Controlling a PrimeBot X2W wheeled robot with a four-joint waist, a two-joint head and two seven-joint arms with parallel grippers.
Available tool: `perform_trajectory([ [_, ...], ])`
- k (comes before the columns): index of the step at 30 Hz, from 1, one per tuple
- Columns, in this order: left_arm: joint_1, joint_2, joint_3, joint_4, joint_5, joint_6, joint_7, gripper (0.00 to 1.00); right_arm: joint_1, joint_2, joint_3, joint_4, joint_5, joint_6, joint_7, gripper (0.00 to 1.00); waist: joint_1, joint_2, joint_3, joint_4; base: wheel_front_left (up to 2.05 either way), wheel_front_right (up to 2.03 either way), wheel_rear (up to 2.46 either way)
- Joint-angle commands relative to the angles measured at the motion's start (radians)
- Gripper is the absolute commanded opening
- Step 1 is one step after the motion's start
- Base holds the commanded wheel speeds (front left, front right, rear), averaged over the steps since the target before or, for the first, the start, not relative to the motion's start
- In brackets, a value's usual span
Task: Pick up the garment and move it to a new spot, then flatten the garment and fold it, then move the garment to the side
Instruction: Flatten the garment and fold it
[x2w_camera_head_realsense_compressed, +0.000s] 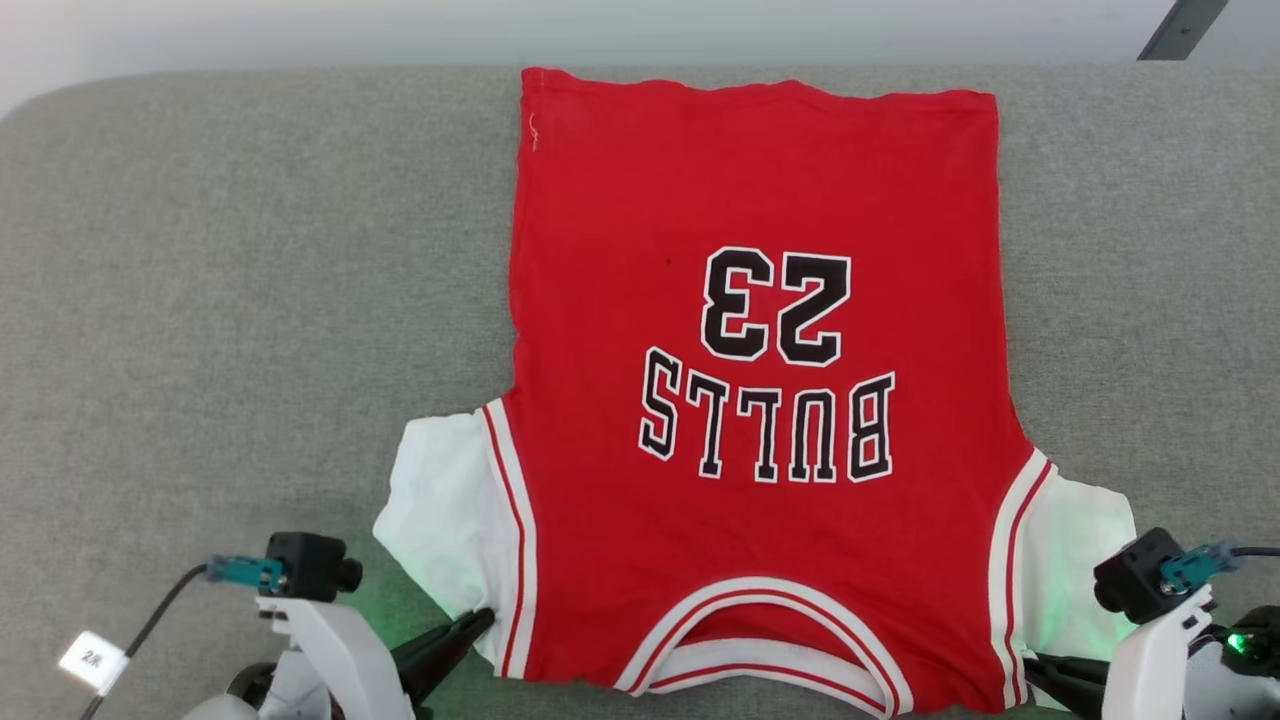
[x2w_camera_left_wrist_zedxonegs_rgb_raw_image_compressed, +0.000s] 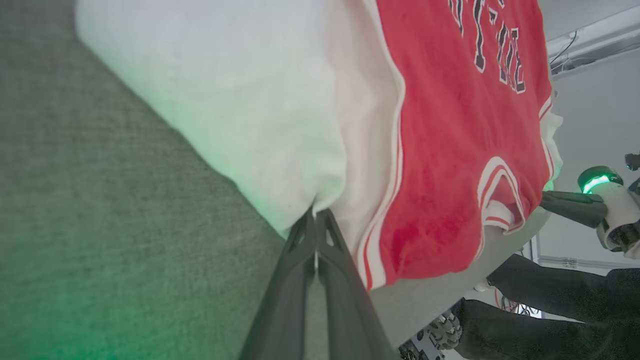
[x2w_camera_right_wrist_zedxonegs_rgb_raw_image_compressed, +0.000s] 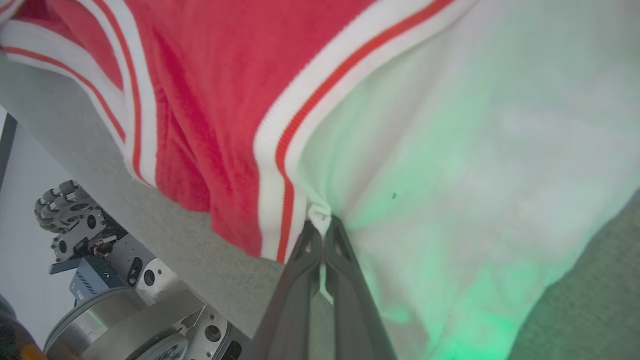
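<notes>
Left end effector (x2w_camera_left_wrist_zedxonegs_rgb_raw_image_compressed: 315, 214) pinches garment (x2w_camera_head_realsense_compressed: 750, 180) sleeve | right end effector (x2w_camera_right_wrist_zedxonegs_rgb_raw_image_compressed: 323, 222) likewise | head view: "23"

- The garment (x2w_camera_head_realsense_compressed: 760, 190) lies spread flat on a grey fabric-covered surface (x2w_camera_head_realsense_compressed: 200, 300), hem at the far edge and collar nearest the robot.
- Its red body carries a black, white-outlined "23" above "BULLS", both upside down from this side.
- White sleeves with white-and-red striped trim spread out at the lower left and lower right.
- The left hand (x2w_camera_head_realsense_compressed: 470, 625) reaches in from the lower left, its dark fingers drawn to a point at the near edge of the left sleeve.
- The right hand (x2w_camera_head_realsense_compressed: 1035, 668) lies low at the lower right, against the near corner of the right sleeve.
- A green glow tints the fabric near both hands.
</notes>
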Motion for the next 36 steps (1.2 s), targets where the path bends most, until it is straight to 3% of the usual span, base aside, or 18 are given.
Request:
perform_trajectory([
  [1, 0.004, -0.016, -0.023, 0.031, 0.018, 0.000, 0.007, 0.00, 0.001, 0.005, 0.016, 0.033, -0.019, -0.004, 0.000, 0.00, 0.0000, 0.0000, -0.001, 0.000, 0.00, 0.00, 0.00],
  [8, 0.005, -0.056, -0.027, 0.084, 0.013, -0.014, -0.025, 0.00, -0.030, 0.047, 0.066, 0.087, -0.079, -0.005, -0.027, 0.02, 0.0000, 0.0000, -0.011, -0.021, 0.00, 0.00, 0.00],
  [9, 0.008, -0.056, -0.027, 0.088, 0.017, -0.014, -0.029, 0.00, -0.036, 0.047, 0.072, 0.082, -0.084, -0.005, -0.030, 0.15, 0.0000, 0.0000, -0.012, -0.025, 0.00, 0.00, 0.00],
  [10, 0.011, -0.055, -0.027, 0.090, 0.021, -0.013, -0.036, 0.00, -0.045, 0.047, 0.073, 0.075, -0.090, -0.005, -0.036, 0.35, 0.0000, 0.0000, -0.013, -0.029, 0.00, 0.00, 0.00],
  [11, 0.014, -0.056, -0.024, 0.090, 0.023, -0.013, -0.042, 0.00, -0.053, 0.045, 0.069, 0.072, -0.090, -0.005, -0.037, 0.95, 0.0000, 0.0000, -0.014, -0.033, 0.00, 0.00, 0.00],
  [12, 0.017, -0.057, -0.023, 0.089, 0.022, -0.012, -0.046, 0.00, -0.058, 0.038, 0.065, 0.065, -0.086, -0.005, -0.032, 1.00, 0.0000, 0.0000, -0.015, -0.036, 0.00, 0.00, 0.00],
  [17, 0.029, -0.052, -0.014, 0.064, 0.027, -0.005, -0.071, 0.00, -0.042, -0.028, -0.014, -0.035, -0.040, -0.003, 0.003, 1.00, 0.0000, 0.0000, -0.013, -0.039, 0.00, 0.00, 0.00],
  [23, 0.038, -0.050, -0.014, 0.029, 0.042, 0.009, -0.093, 0.00, 0.005, -0.111, -0.198, -0.179, 0.034, -0.003, 0.051, 1.00, 0.0000, 0.0000, -0.006, -0.014, 0.00, 0.00, 0.00],
  [27, 0.022, -0.057, -0.013, -0.004, 0.055, 0.011, -0.105, 0.00, -0.045, -0.147, -0.354, -0.232, 0.062, -0.003, 0.105, 1.00, 0.0000, 0.0000, 0.014, 0.014, 0.00, 0.00, 0.00],
  [32, -0.027, -0.081, -0.026, -0.035, 0.083, 0.010, -0.101, 0.00, -0.262, -0.077, -0.456, -0.137, 0.022, -0.003, 0.142, 1.00, 0.0000, 0.0000, 0.068, 0.065, 0.00, 0.00, 0.00],
  [36, -0.074, -0.104, -0.035, -0.044, 0.099, 0.003, -0.094, 0.00, -0.527, 0.008, -0.399, 0.041, -0.066, -0.003, 0.196, 1.00, 0.0000, 0.0000, 0.138, 0.108, 0.00, 0.00, 0.00],
])
